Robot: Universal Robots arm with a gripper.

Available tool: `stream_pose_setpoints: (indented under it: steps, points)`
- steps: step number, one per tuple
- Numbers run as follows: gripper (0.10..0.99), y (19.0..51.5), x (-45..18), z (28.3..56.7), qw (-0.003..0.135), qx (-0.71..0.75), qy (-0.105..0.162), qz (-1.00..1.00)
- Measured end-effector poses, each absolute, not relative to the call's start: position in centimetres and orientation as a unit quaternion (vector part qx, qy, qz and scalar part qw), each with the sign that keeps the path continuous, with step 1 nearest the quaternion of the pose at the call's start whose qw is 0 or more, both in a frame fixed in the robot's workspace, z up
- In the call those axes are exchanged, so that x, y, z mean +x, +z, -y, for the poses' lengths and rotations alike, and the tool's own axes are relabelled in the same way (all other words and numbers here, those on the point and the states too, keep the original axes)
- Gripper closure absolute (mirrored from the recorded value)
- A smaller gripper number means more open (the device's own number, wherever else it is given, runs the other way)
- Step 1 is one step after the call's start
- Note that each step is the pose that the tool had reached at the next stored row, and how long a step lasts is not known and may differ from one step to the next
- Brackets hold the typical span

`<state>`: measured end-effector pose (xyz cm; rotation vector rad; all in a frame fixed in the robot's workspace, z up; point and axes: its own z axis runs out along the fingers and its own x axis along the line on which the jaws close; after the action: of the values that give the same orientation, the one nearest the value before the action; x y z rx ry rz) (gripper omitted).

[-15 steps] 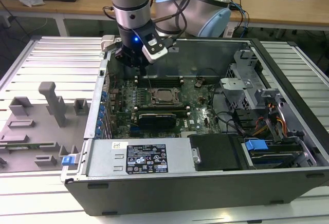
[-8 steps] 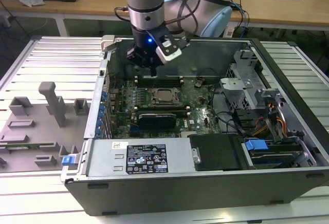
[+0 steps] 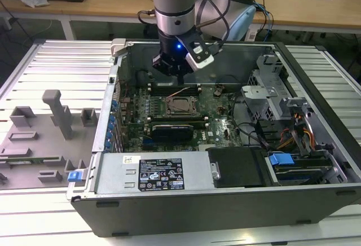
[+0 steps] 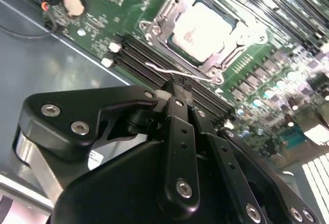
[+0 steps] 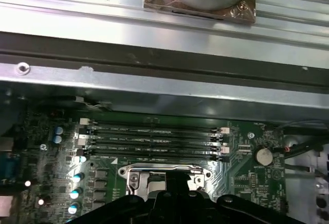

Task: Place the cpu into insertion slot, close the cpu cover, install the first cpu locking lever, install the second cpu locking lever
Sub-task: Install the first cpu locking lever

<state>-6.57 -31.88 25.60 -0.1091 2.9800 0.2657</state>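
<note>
The cpu (image 4: 204,29), a pale silvery square, lies in the insertion slot (image 3: 181,106) on the green motherboard. The silver cpu cover (image 4: 165,14) lies flat around it, framing its top. A thin wire locking lever (image 4: 169,71) stands out from the socket's edge toward my gripper. My black gripper (image 4: 177,86) hangs just above that side of the socket, its fingers pressed together with nothing seen between them, the tips right beside the lever. Seen in the exterior view, the gripper (image 3: 180,80) sits inside the open computer case, over the socket's far edge. The socket's rim (image 5: 164,175) shows partly behind the gripper (image 5: 175,179).
Black memory slots (image 5: 154,142) run beside the socket. A long black card (image 3: 172,128) lies on the socket's near side. The case wall (image 5: 154,88) stands close behind the gripper. Drive cages and cables (image 3: 282,122) fill the exterior view's right, and a grey fixture tray (image 3: 45,139) sits at its left.
</note>
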Motion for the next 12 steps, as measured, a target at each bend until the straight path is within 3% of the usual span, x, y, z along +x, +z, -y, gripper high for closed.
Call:
stream_pose_setpoints:
  steps: [12]
  points:
    - [0.98,24.2,-6.7,31.9,0.083,-0.017,0.088,-0.993]
